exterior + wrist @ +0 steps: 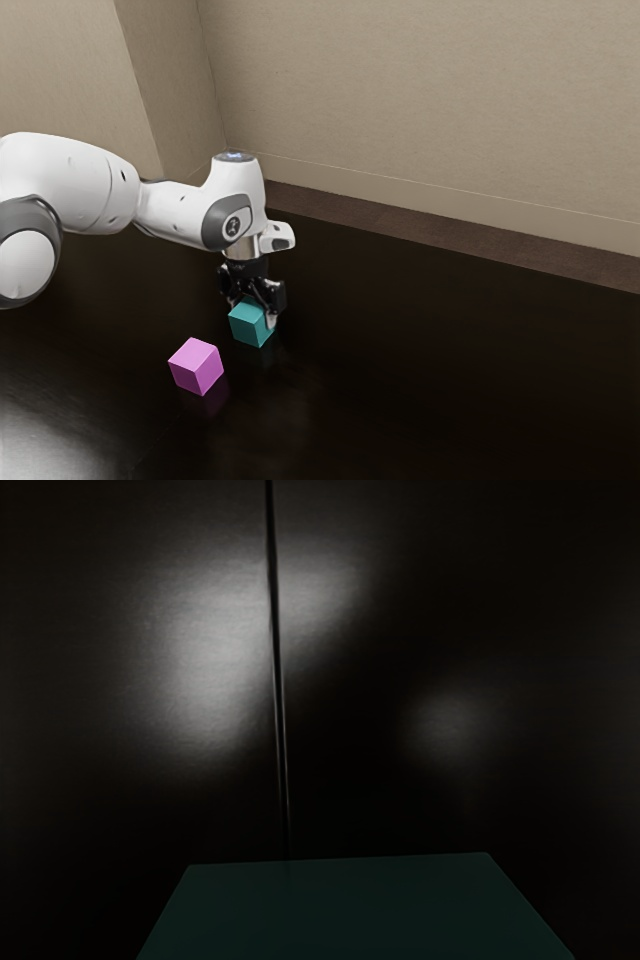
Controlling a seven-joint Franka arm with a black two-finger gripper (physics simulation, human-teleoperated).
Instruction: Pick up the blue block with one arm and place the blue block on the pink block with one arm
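Now, from the exterior view's left, my arm (90,195) reaches out over the dark table (450,380). The pink block (195,365) lies near the hand, lower and toward the arm's side, not touching it. Next comes my gripper (252,303), pointing down, its fingers only partly open and pressing the blue block (250,327) from two sides. In the wrist view this block (350,910) sits directly under the hand. Whether it is lifted off the table, I cannot tell
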